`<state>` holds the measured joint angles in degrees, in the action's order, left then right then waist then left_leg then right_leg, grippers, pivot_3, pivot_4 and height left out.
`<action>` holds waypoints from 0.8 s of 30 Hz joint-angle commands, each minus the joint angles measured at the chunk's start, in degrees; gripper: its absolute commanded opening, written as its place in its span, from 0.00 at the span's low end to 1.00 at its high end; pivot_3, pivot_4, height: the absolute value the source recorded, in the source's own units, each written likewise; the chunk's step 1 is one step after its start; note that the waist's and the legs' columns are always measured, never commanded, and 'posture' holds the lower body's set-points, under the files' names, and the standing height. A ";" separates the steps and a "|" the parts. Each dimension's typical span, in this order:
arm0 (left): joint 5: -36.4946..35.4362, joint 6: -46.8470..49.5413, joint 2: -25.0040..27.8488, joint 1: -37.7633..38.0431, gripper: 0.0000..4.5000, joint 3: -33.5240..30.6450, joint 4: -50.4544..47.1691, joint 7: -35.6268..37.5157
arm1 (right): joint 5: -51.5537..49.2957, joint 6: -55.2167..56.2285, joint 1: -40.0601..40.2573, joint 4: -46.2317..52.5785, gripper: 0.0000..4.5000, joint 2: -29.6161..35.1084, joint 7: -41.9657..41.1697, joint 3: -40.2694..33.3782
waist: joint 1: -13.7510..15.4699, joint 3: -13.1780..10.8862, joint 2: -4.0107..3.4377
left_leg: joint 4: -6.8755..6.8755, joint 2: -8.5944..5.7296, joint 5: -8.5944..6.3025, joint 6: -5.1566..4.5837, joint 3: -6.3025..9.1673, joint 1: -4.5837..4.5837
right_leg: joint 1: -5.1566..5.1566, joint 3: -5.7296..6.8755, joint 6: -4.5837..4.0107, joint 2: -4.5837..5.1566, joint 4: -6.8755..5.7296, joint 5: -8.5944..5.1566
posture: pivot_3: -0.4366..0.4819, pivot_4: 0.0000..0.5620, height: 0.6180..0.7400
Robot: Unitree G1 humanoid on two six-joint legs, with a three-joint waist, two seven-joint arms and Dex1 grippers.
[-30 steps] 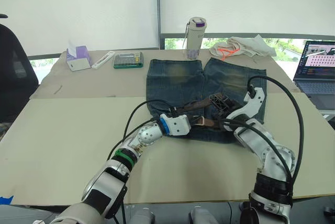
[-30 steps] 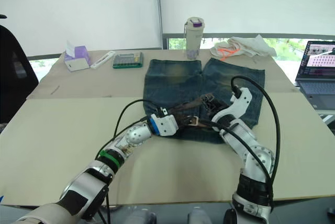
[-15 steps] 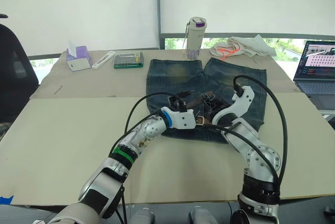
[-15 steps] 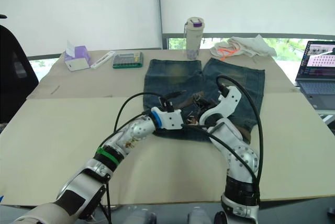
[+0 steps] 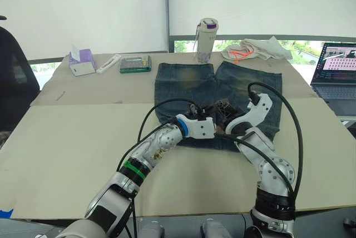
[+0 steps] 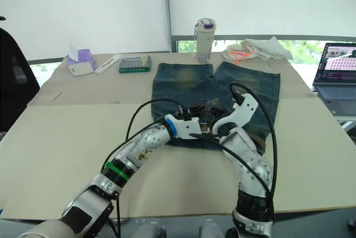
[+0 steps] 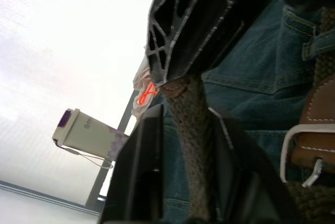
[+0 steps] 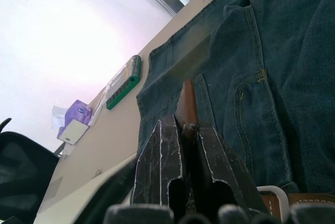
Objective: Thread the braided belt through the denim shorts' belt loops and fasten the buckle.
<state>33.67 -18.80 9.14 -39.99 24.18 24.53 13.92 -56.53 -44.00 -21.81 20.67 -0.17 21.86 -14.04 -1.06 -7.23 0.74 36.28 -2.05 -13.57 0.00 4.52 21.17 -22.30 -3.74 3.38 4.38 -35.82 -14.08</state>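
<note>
The left gripper is closing around the braided belt (image 7: pixel 191 145) while the right gripper pinches it above the tan table (image 5: pixel 67 138).

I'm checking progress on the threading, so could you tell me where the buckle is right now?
The buckle lies on the denim shorts at their near waistband edge, mid-table between the left gripper and right gripper.

The right pincer (image 8: pixel 189 148) pinches the braided belt (image 8: pixel 186 108) tip over the denim shorts (image 8: pixel 272 77).
</note>
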 commanded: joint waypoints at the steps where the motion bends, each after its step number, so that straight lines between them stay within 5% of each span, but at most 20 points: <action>1: -0.83 0.72 -0.14 -0.21 0.00 -0.26 -2.30 -0.26 | -0.17 1.30 -1.12 1.99 0.00 -0.19 -0.36 0.04 | 0.01 0.00 0.00 | 0.00 0.00 0.00 0.00 0.00 0.00 | 0.00 0.00 0.00 0.01 0.00 0.00 | 0.48 0.27 1.00; 6: -1.05 1.25 -0.08 0.01 0.00 -0.69 -1.97 -0.84 | -0.09 0.72 -0.59 2.64 0.00 0.55 -0.98 0.20 | 0.01 0.00 0.00 | 0.00 -0.01 0.00 0.00 0.00 0.00 | 0.00 0.00 0.00 0.01 0.03 0.00 | 0.48 0.27 1.00; 11: -4.66 -0.14 -0.35 0.63 0.00 -1.90 -0.59 0.21 | 1.08 0.61 1.30 5.21 0.41 7.05 -9.21 1.46 | 0.02 -0.01 -0.01 | 0.00 -0.01 0.00 0.00 -0.02 0.00 | 0.01 0.00 0.01 0.02 0.06 -0.01 | 0.48 0.27 1.00; 14: -8.31 -0.37 -0.70 1.31 0.00 -3.75 -0.86 0.21 | 14.88 6.42 5.65 6.76 0.64 22.02 -22.65 8.16 | 0.29 -0.03 -0.03 | 0.01 -0.04 0.00 0.00 -0.08 0.01 | 0.04 0.00 0.05 0.03 0.14 -0.03 | 0.48 0.27 1.00; 18: -16.72 -0.54 -2.95 2.37 0.00 -7.75 -0.34 1.53 | 32.15 17.59 11.31 5.54 0.64 39.30 -37.67 18.23 | 0.26 -0.06 -0.05 | 0.04 -0.09 -0.01 -0.01 -0.20 0.09 | 0.07 0.03 0.16 0.05 0.45 -0.10 | 0.48 0.27 1.00; 24: -23.60 3.12 -3.22 1.09 0.00 -11.14 -0.93 6.50 | 44.19 25.12 11.66 1.62 0.64 44.95 -46.09 23.89 | -0.14 -0.10 0.02 | 0.03 0.02 -0.01 -0.01 -0.21 0.04 | 0.10 0.03 0.33 -0.04 0.43 -0.20 | 0.48 0.27 1.00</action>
<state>12.92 -16.89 5.54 -37.44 14.90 25.32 19.00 -15.02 -21.40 -8.41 21.75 44.27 -22.46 9.31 -1.19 -7.33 0.76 36.32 -2.02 -13.57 0.00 4.31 21.21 -22.20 -3.72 3.65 4.34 -35.39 -14.24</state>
